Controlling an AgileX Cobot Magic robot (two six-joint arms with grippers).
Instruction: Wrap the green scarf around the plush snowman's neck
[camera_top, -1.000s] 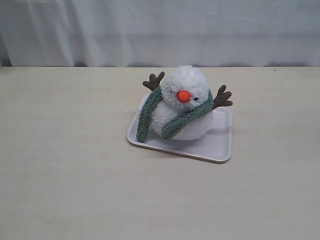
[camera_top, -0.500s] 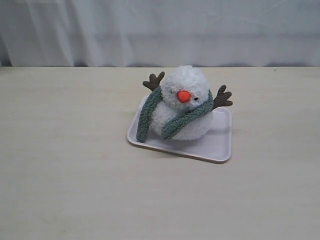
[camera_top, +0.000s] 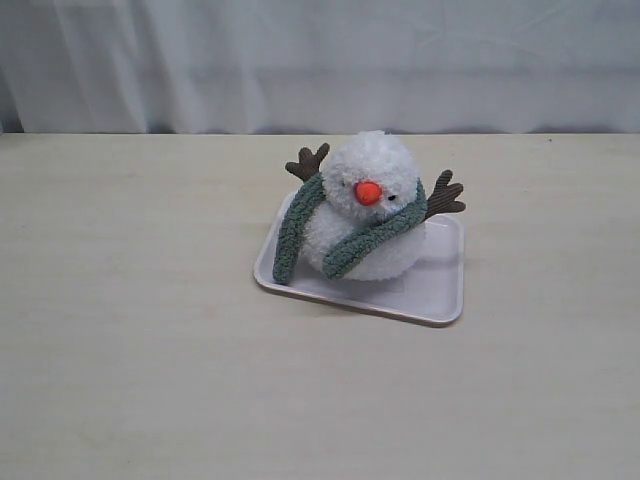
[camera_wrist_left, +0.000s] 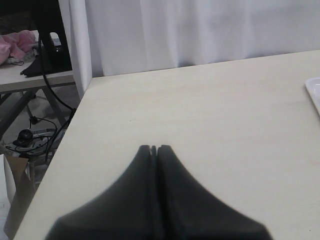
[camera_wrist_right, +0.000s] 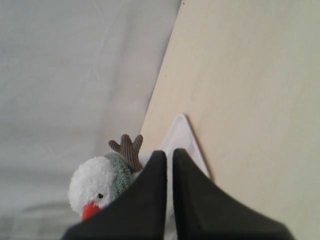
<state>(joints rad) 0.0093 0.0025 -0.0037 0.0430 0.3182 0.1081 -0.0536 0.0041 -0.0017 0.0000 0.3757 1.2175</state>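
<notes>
on the white tray the green scarf was looped round the plush snowman, so the job looked done, and the left gripper and right gripper, away from the tray, had fingers together.

Right wrist cam: right pincer is covering the plush snowman's body & most of the tray. Left wrist cam: frame edge is cutting the tray to a sliver. Exterior cam: green scarf is hiding the neck, and its run round the snowman's 12 o'clock side is staying out of sight.
</notes>
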